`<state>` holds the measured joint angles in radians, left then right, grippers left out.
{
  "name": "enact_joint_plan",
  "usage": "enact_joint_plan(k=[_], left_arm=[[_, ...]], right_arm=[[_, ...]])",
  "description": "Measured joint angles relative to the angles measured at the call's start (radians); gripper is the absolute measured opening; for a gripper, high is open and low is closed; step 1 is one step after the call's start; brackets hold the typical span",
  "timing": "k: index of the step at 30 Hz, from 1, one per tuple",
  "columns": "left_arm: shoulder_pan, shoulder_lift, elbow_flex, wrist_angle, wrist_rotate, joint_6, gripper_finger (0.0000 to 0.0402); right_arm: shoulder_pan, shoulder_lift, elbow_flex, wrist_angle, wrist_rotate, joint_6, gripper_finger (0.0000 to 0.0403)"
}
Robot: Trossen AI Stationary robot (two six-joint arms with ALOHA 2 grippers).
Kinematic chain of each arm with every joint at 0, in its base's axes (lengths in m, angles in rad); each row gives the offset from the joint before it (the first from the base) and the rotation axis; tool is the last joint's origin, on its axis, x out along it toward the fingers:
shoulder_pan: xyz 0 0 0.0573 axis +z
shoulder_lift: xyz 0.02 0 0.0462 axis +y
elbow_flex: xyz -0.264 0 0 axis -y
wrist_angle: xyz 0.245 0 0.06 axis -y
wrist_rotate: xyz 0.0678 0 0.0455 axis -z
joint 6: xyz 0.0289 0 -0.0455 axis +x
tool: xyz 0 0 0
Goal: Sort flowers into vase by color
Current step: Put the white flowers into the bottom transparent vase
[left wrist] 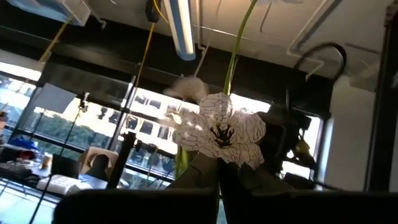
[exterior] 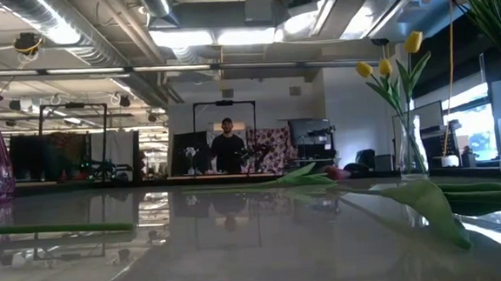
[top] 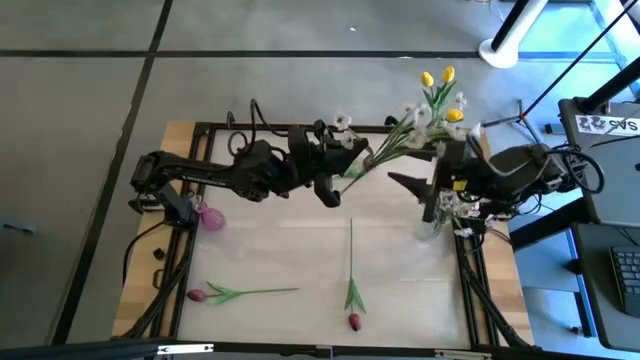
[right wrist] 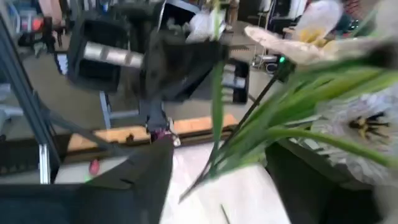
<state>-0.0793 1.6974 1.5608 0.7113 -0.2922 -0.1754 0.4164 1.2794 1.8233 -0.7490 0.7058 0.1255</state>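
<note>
High view: left hand [top: 350,163] clamps white flower stem [top: 372,155]; right hand [top: 415,185] wide apart; no legible writing.

We see yellow tulips [top: 440,85] upright in a vase, white-blossom stems [top: 385,140] held aloft, two red tulips [top: 352,310] lying flat.

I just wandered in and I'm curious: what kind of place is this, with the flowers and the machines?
Most likely a robotics lab or workshop in an open industrial hall. Two dark robot arms work over a framed table, bare ducts and strip lights hang overhead, and more equipment racks stand behind.
</note>
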Motion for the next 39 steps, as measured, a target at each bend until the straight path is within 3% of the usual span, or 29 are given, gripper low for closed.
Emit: enact_joint_plan(k=[5, 14, 18, 23, 33, 39], left_arm=[[-0.008, 0.000, 0.000, -0.046, 0.019, -0.001, 0.0000], [-0.017, 0.001, 0.000, -0.129, 0.049, 0.002, 0.0000], [-0.017, 0.001, 0.000, -0.159, 0.049, 0.002, 0.0013], [-0.014, -0.017, 0.000, -0.225, 0.053, 0.000, 0.0061], [-0.054, -0.110, 0.001, -0.502, 0.020, -0.011, 0.0134], [-0.024, -0.064, 0.001, -0.468, 0.031, -0.110, 0.0165]], right_arm=[[-0.054, 0.022, 0.000, -0.009, -0.025, 0.038, 0.0163], [-0.123, 0.033, 0.000, -0.003, -0.183, 0.027, 0.0017], [-0.122, 0.032, 0.000, -0.002, -0.174, -0.006, 0.0013], [-0.121, 0.022, 0.001, 0.000, -0.150, -0.057, 0.0007], [-0.122, -0.053, 0.003, 0.124, -0.123, -0.170, 0.0003], [-0.122, -0.062, 0.003, 0.276, -0.248, -0.294, 0.0002]])
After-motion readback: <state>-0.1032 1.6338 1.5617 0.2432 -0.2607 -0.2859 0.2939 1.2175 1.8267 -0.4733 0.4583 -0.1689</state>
